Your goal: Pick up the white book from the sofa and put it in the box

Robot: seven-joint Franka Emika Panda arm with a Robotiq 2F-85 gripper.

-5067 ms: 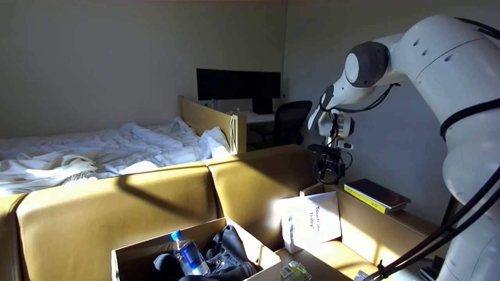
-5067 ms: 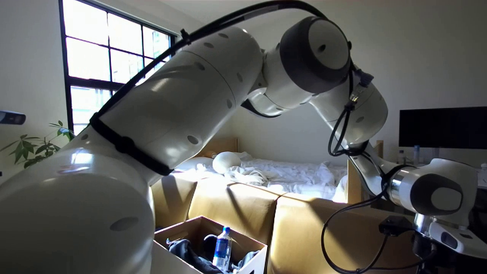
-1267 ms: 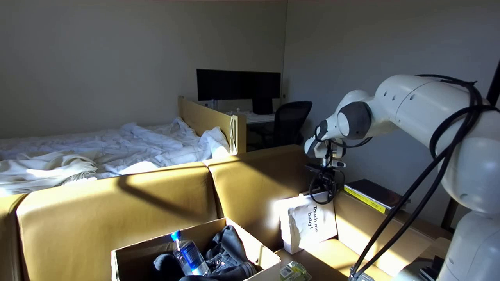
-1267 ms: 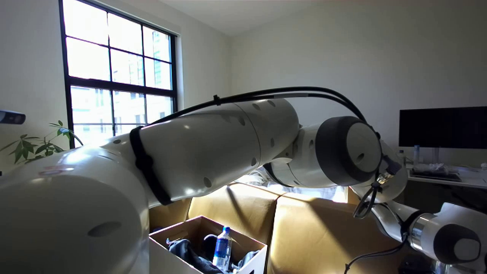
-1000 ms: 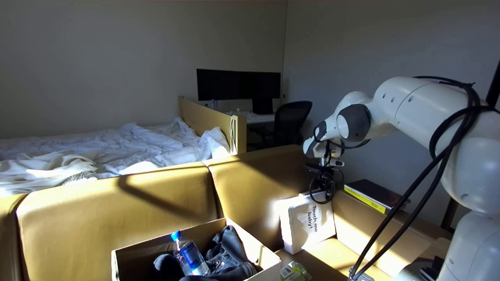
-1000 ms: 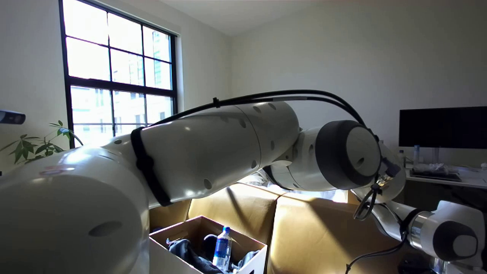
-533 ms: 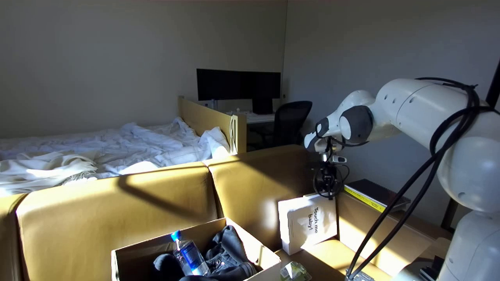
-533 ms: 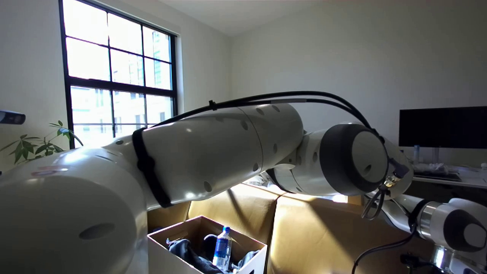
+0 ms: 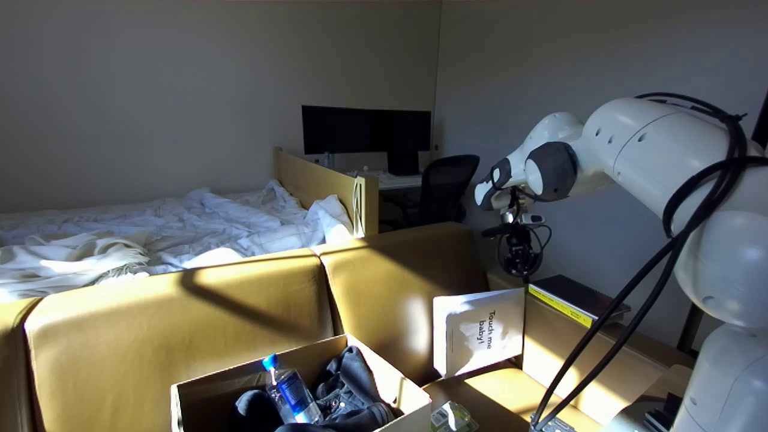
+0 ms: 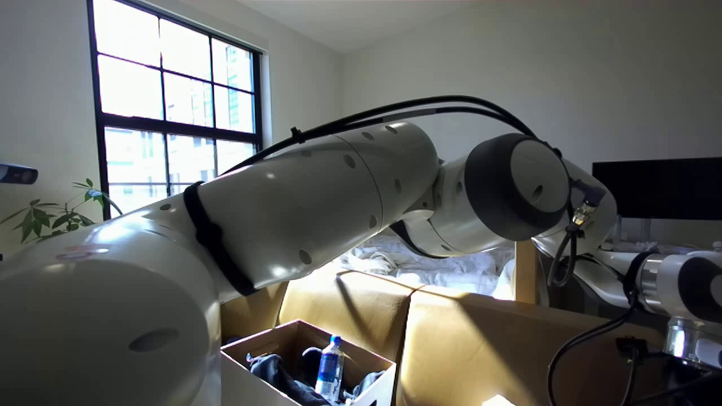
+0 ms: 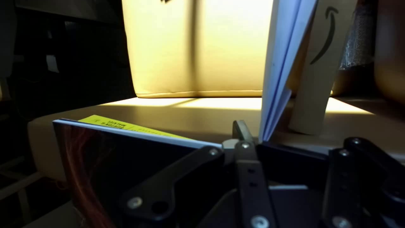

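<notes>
The white book [image 9: 478,333], with dark lettering on its cover, hangs upright at the right end of the mustard sofa [image 9: 384,279]. At its upper right corner my gripper [image 9: 525,279] is shut on the book, whose lower edge looks just clear of the seat. Seen edge-on in the wrist view, the book [image 11: 280,60] runs down to the closed fingertips of the gripper [image 11: 257,142]. The cardboard box [image 9: 415,414] stands to the left on the sofa. In an exterior view the box [image 10: 245,386] also shows, while the fingertips there are out of frame.
Inside the box are a water bottle [image 9: 294,393] and dark clothes [image 9: 354,384]. A dark book with a yellow edge [image 9: 576,300] lies on the sofa arm beside the gripper. A green pack [image 9: 453,417] is on the seat. A pale upright panel [image 11: 326,76] stands beside the white book.
My gripper came down to the book's upper edge and shut. Over the last half second it rose and shifted right in an exterior view, with the white book rising along with it.
</notes>
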